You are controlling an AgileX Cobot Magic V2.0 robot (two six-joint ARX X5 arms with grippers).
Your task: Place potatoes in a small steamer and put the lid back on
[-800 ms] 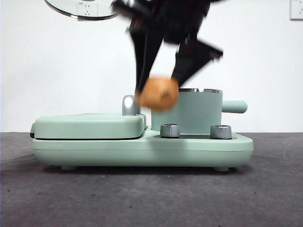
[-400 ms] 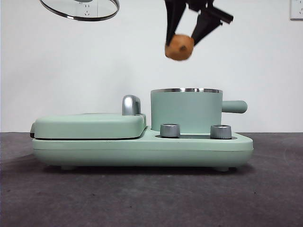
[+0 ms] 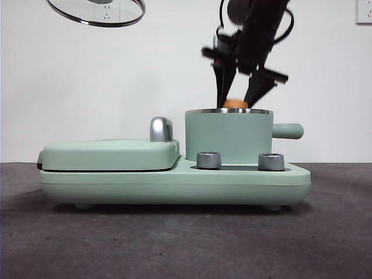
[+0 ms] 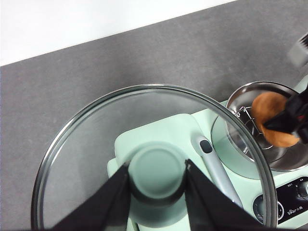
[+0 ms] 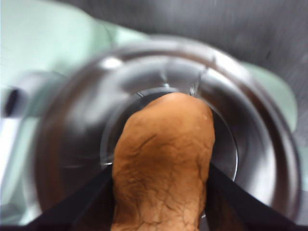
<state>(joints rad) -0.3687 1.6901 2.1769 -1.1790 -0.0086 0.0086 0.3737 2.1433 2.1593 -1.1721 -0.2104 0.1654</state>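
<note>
The small steamer (image 3: 228,136) is a mint-green pot with a steel rim and side handle, standing on the right of the green cooker base (image 3: 174,183). My right gripper (image 3: 237,103) is shut on the tan-orange potato (image 3: 235,104), whose top just shows above the rim. In the right wrist view the potato (image 5: 163,163) hangs inside the steel pot (image 5: 255,159). The glass lid (image 3: 96,11) hangs high at the left, with my left gripper (image 4: 156,175) shut on its green knob (image 4: 156,171). Through the left wrist view I see the potato (image 4: 272,118) in the open steamer (image 4: 240,103).
A flat mint-green griddle cover (image 3: 110,154) fills the base's left half, with a steel handle (image 3: 161,129) between it and the pot. Two steel dials (image 3: 209,160) sit on the base in front of the pot. Dark table surface (image 3: 174,244) lies in front.
My right gripper carried the potato up from beside the pot, over the rim, and has now lowered it into the steamer. The lid stays held high at the left.
</note>
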